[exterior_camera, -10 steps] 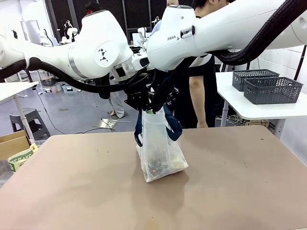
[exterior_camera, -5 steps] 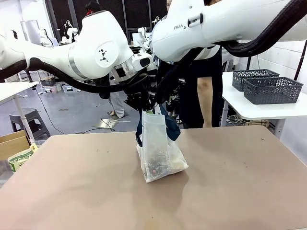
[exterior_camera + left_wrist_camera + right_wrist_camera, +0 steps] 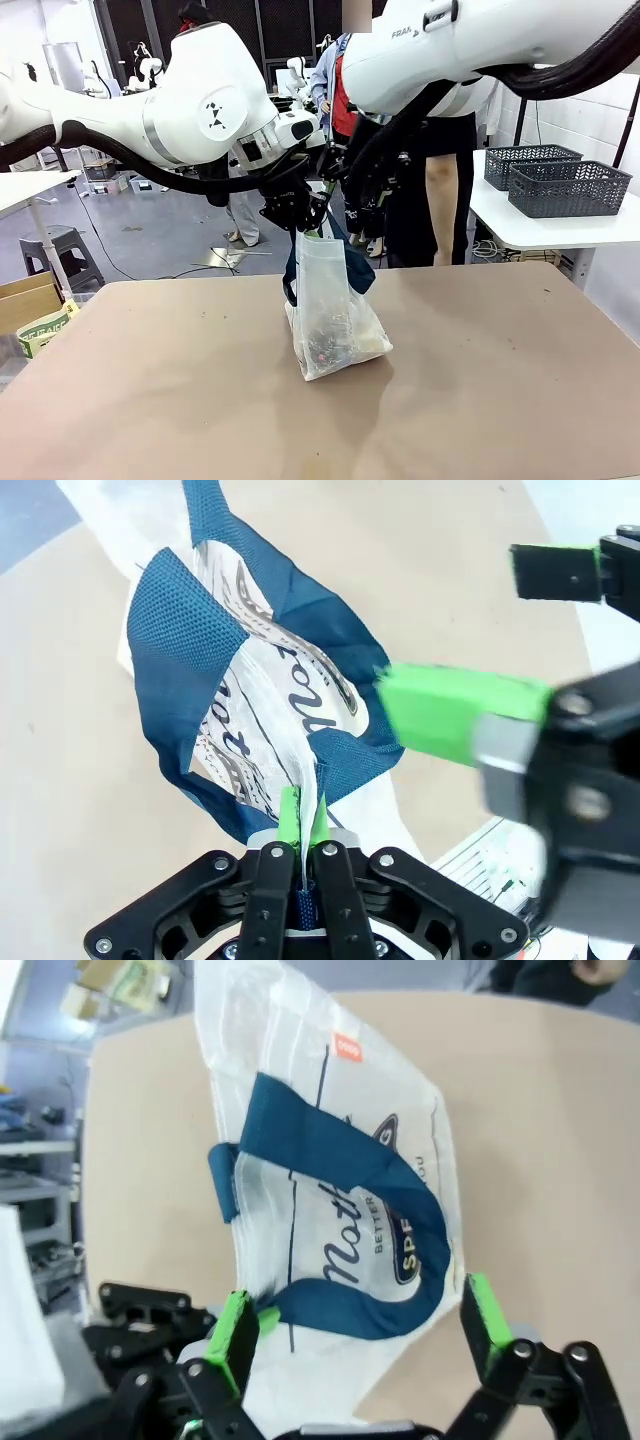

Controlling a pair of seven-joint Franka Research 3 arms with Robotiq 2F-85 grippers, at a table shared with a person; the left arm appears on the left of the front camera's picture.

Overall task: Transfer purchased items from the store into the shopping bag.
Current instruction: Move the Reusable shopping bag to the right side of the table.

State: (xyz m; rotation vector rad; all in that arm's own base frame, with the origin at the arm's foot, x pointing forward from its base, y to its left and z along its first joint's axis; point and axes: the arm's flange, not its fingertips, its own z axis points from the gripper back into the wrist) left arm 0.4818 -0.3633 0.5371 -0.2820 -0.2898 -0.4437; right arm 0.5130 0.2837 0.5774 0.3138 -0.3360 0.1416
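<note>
The shopping bag [image 3: 331,310] stands on the table's middle, whitish and translucent with navy handles. Purchased items [image 3: 334,346] show dimly through its lower part, one of them yellowish. My left gripper [image 3: 304,222] is shut on the bag's upper rim beside a handle and holds it up; in the left wrist view its pads [image 3: 290,815] pinch the plastic and navy strap of the bag [image 3: 250,710]. My right gripper [image 3: 363,220] hangs open just right of the bag's top, holding nothing. In the right wrist view its gripper [image 3: 360,1325] stands wide above the bag [image 3: 330,1150], whose navy handle [image 3: 350,1170] lies loose.
A person [image 3: 440,190] stands behind the far edge of the brown table [image 3: 500,380]. Two dark grey lattice baskets [image 3: 565,185] sit on a white side table at the right. A cardboard box [image 3: 30,305] and a stool [image 3: 62,250] are on the floor at the left.
My right gripper has opened, let go of the bag's handle, and lifted up and to the right. The handle has dropped back. The left gripper keeps its hold.
</note>
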